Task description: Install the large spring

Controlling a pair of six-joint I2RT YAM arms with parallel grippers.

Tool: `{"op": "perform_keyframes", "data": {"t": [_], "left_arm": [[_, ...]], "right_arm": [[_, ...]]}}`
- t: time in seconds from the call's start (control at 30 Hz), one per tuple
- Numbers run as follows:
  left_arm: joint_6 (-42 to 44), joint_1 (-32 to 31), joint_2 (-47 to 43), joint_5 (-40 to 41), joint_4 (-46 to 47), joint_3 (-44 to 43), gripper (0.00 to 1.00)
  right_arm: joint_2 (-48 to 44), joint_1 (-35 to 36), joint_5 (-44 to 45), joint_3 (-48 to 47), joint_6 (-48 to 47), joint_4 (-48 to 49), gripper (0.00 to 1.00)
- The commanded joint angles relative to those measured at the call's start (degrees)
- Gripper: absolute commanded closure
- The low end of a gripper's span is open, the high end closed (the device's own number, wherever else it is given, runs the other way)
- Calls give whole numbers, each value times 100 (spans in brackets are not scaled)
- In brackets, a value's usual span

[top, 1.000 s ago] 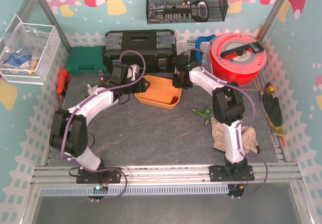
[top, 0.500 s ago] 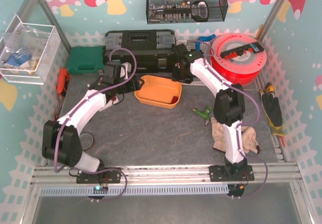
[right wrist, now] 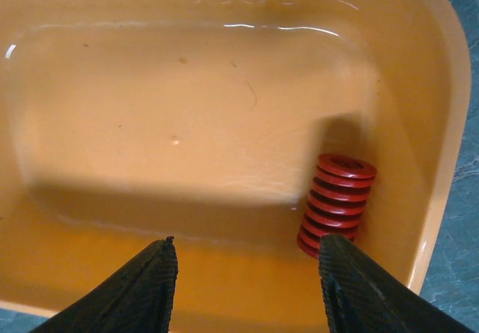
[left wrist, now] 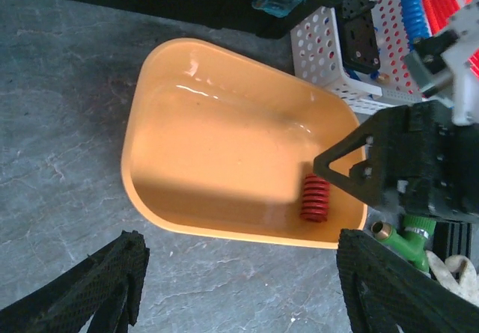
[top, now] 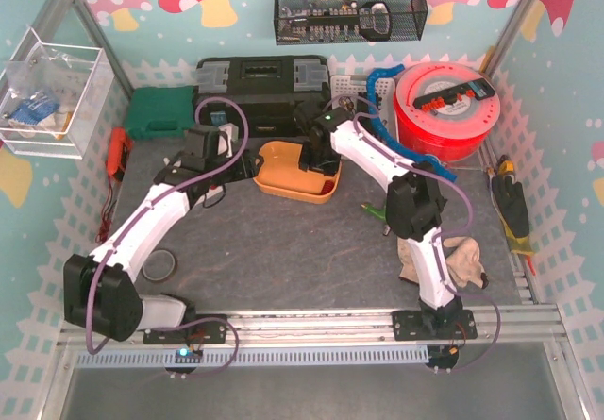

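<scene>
A large red spring (right wrist: 337,204) lies in a corner of the orange tray (right wrist: 187,86); it also shows in the left wrist view (left wrist: 315,197), by the tray's (left wrist: 150,123) right end. My right gripper (right wrist: 245,288) is open and empty, hovering over the tray with the spring just ahead of its right finger (right wrist: 367,292). In the top view the right gripper (top: 316,151) is over the tray (top: 294,186). My left gripper (left wrist: 239,288) is open and empty over the grey mat, just short of the tray's near rim; in the top view it (top: 247,163) sits at the tray's left end.
A black toolbox (top: 262,85), a white perforated basket (left wrist: 340,49) and a red filament spool (top: 446,109) stand behind the tray. A green fitting (top: 380,210) and a rag (top: 464,258) lie to the right. A green case (top: 160,113) stands at the back left.
My right gripper has swung left and come down over the orange tray. My left arm has shifted left, its gripper staying by the tray's left end.
</scene>
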State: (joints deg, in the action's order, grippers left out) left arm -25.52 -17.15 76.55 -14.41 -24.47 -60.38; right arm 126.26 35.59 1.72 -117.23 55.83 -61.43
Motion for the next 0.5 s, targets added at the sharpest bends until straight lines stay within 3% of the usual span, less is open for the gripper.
{"op": "perform_keyframes", "data": {"t": [0.0, 0.47], "left_arm": [[130, -69, -232, 228, -127, 69, 29], [445, -366, -28, 796, -295, -372, 29]], "right_arm": [[256, 19, 163, 78, 360, -186, 45], [615, 52, 326, 251, 537, -286, 46]]}}
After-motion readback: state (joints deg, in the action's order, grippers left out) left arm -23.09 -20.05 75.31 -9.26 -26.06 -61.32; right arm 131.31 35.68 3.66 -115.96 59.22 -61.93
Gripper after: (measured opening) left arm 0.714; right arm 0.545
